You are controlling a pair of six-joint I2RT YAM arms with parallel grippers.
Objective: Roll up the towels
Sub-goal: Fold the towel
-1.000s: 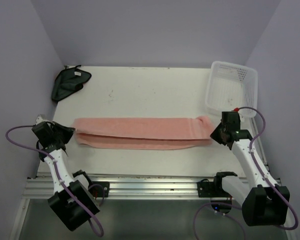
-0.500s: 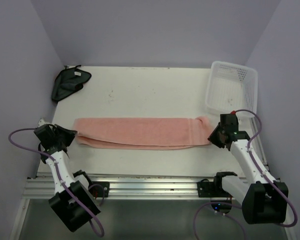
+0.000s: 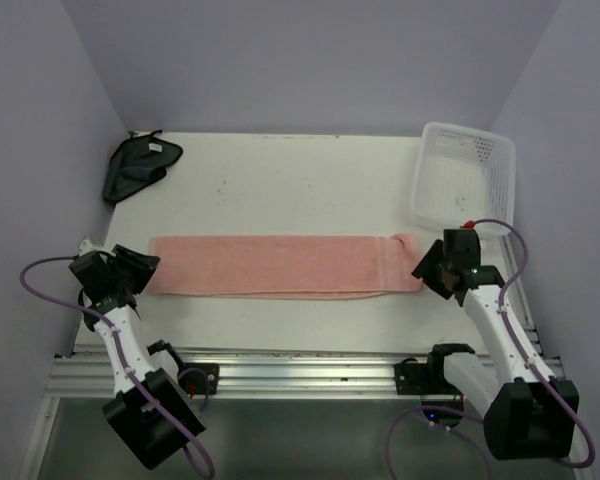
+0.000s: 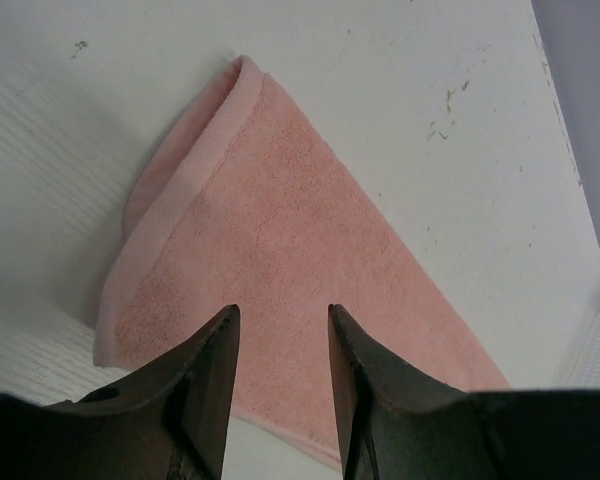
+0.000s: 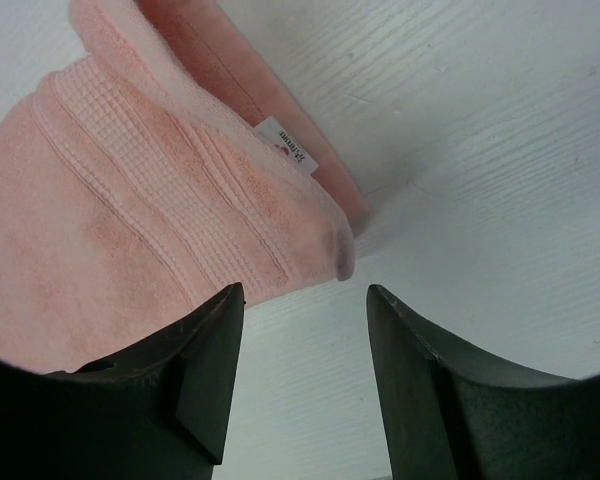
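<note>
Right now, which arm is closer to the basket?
Right. The right arm is just beside the basket; the left arm is far off, at the towel's other end.

Left hand (image 4: 280, 318) and right hand (image 5: 305, 292) both hover, jaws parted.

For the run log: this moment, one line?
pink towel: flat, unrolled | left hand: open, left end | right hand: open, right end

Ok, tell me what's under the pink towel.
The pink towel lies on the white table; at its right end a lower folded layer with a small white tag peeks out. Anything beneath the middle is covered.
</note>
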